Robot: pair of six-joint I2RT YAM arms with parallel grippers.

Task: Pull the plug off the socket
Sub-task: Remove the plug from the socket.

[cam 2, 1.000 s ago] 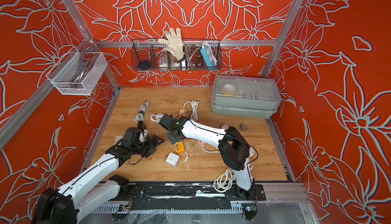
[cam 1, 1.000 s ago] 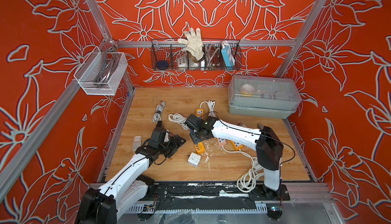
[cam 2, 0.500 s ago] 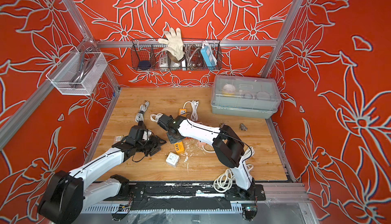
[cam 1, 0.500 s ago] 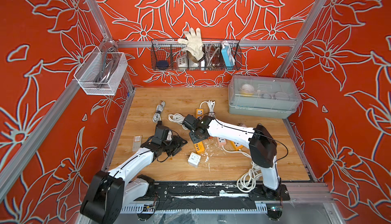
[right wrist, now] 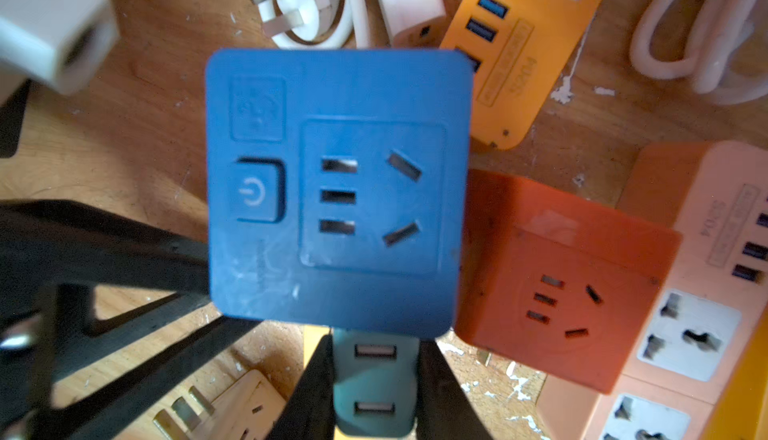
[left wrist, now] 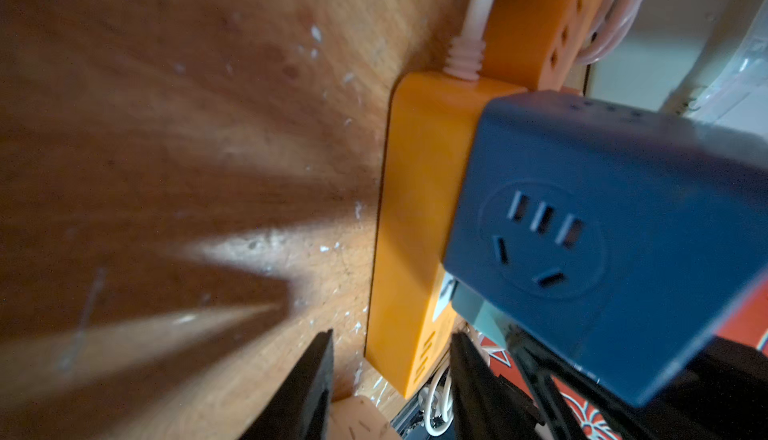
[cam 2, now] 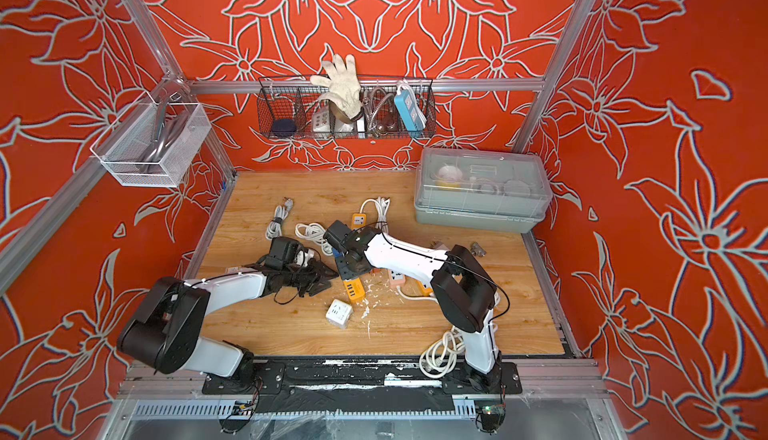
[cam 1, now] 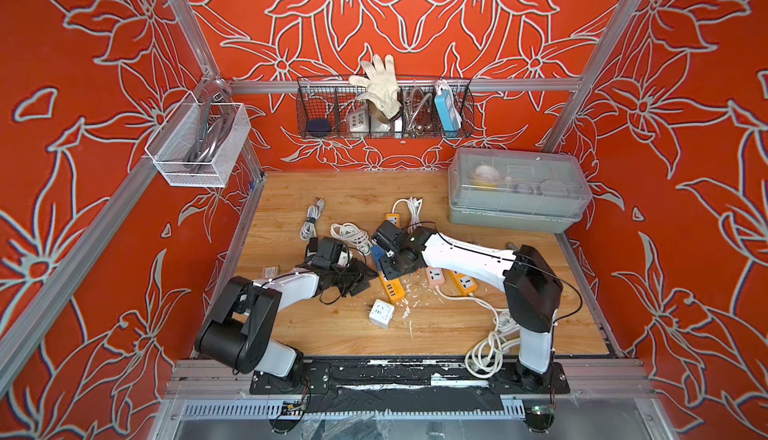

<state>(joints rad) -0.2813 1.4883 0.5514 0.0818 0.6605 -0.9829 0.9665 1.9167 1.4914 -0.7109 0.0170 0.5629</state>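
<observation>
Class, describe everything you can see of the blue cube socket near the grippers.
The blue cube socket looks like matte plastic with rounded corners. One face carries a power button, an embossed logo and a five-slot outlet; another face has a second outlet. It sits over the yellow power strip, beside an orange cube. A teal USB block juts from under it, pinched by the right gripper.
</observation>
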